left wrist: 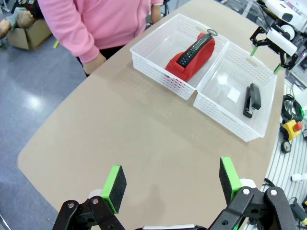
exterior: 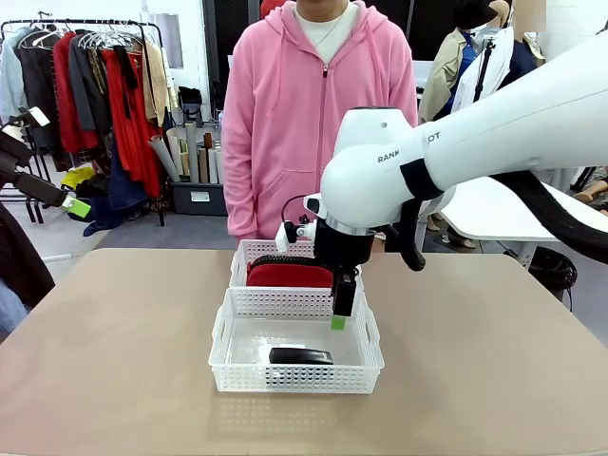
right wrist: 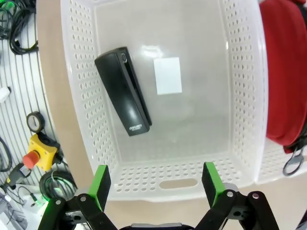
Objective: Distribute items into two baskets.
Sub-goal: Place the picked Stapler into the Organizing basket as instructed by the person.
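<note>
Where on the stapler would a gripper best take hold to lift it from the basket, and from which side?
From above, fingers closing across the narrow width at mid-length. The stapler lies flat on the floor of the near basket, long and slim, close to one long wall, so side approaches look blocked. The right gripper, open, is above.

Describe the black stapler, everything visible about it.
The small black stapler, seemingly plastic with faint pale print near one end, lies closed and flat on the floor of the nearer white perforated plastic basket, close to one side wall. A white rectangular label sits on the floor beside it, apart. The right gripper hangs open above the basket's handle end, touching nothing.
</note>
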`<state>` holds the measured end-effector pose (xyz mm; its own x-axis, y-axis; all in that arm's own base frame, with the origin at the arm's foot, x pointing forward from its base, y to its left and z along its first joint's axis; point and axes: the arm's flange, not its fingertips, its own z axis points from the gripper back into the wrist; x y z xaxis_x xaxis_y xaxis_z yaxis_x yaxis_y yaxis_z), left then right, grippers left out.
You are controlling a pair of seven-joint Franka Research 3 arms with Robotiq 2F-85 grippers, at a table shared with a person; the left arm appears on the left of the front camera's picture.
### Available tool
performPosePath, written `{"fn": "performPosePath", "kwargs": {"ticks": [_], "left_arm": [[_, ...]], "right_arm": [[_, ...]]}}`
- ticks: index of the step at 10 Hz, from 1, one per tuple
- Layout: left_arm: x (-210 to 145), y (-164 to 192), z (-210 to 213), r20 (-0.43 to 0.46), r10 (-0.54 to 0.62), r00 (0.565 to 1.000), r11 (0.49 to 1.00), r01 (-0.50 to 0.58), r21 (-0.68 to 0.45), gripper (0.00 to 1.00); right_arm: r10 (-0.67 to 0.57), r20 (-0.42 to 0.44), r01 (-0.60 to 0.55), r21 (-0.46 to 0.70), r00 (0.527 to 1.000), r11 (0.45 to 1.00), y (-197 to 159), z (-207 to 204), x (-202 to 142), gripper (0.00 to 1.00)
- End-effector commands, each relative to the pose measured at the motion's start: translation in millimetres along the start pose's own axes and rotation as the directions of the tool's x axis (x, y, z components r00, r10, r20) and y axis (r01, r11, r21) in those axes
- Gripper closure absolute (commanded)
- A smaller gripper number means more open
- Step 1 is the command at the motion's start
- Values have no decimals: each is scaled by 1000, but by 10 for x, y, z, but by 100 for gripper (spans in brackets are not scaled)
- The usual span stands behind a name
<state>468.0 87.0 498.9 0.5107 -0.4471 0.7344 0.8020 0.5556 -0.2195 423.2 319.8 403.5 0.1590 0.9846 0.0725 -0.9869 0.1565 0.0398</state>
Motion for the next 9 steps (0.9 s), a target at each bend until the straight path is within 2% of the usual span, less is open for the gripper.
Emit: {"fn": "performPosePath", "kwargs": {"ticks": [1,2,3,9], "left_arm": [[6,-9,9,8,-1,1000,1000,1,-4,0],[6,-9,9,8,-1,1000,1000,1,-4,0],[6,-9,9,8,-1,1000,1000,1,-4,0],[6,-9,9,8,-1,1000,1000,1,-4,0]], "right_arm": [[-46,-4,46,4,999,999,40,28,-32,0],[-107,-36,106,-11,994,994,16,73,-47,0],[-15,-7,15,6,1000,1000,-2,2,-21,0],[-15,-7,15,6,1000,1000,-2,2,-21,0]]}}
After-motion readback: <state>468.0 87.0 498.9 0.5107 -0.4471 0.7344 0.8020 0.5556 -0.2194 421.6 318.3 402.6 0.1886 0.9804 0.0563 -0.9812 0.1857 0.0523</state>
